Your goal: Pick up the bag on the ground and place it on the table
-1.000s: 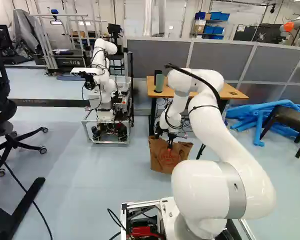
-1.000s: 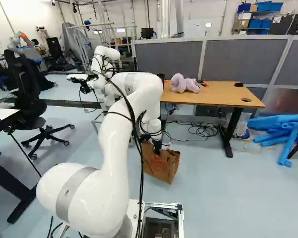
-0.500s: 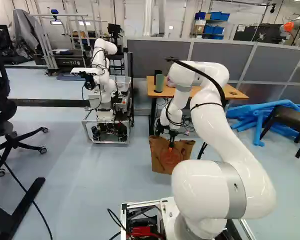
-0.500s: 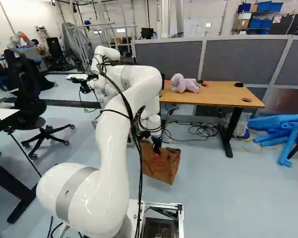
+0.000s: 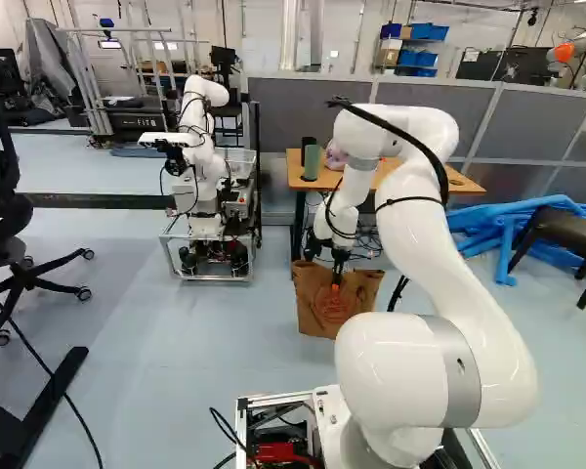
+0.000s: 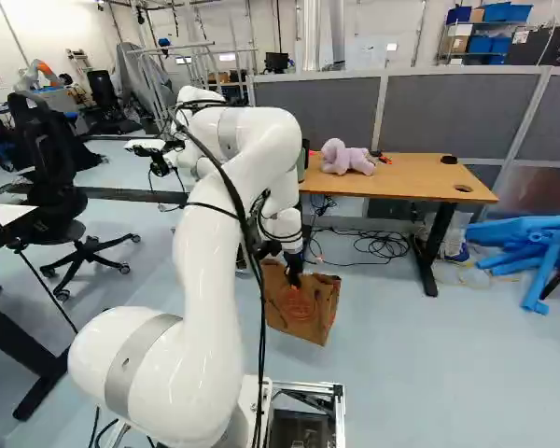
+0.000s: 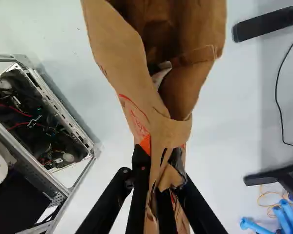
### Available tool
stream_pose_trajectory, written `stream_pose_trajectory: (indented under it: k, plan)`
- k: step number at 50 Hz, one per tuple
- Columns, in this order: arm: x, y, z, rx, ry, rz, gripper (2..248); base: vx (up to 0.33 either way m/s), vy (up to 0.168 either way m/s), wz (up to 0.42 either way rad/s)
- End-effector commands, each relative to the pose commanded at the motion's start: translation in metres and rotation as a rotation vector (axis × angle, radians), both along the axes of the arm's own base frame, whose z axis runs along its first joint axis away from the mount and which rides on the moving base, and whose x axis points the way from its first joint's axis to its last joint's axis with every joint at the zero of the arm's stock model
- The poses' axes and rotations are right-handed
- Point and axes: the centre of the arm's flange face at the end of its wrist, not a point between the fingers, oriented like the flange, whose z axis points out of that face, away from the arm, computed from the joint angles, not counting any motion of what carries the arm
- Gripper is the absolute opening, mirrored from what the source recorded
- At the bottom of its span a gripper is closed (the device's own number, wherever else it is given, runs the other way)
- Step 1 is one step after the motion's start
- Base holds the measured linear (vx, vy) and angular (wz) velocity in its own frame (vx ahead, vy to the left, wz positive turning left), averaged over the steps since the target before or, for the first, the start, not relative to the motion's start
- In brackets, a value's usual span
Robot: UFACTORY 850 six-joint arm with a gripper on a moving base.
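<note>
The bag (image 5: 315,311), brown paper with an open mouth, is upright, near and ahead of us, and our gripper (image 5: 336,283) pinches its paper between both fingers; whether its bottom touches the floor (image 6: 401,373), we cannot tell. Beyond it we see another robot (image 5: 205,176) to the left and, to the right, the table (image 6: 415,182) carrying a purple plush toy (image 6: 345,159), then a far grey partition (image 6: 457,112).
</note>
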Motion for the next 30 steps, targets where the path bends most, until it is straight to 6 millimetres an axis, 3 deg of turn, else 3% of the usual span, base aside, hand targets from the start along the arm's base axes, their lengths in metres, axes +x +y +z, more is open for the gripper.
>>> stream_pose_trajectory:
  k: [30]
  plan:
    - [-0.013, 0.002, 0.046, -0.006, -0.032, -0.001, 21, 0.000, 0.000, 0.000]
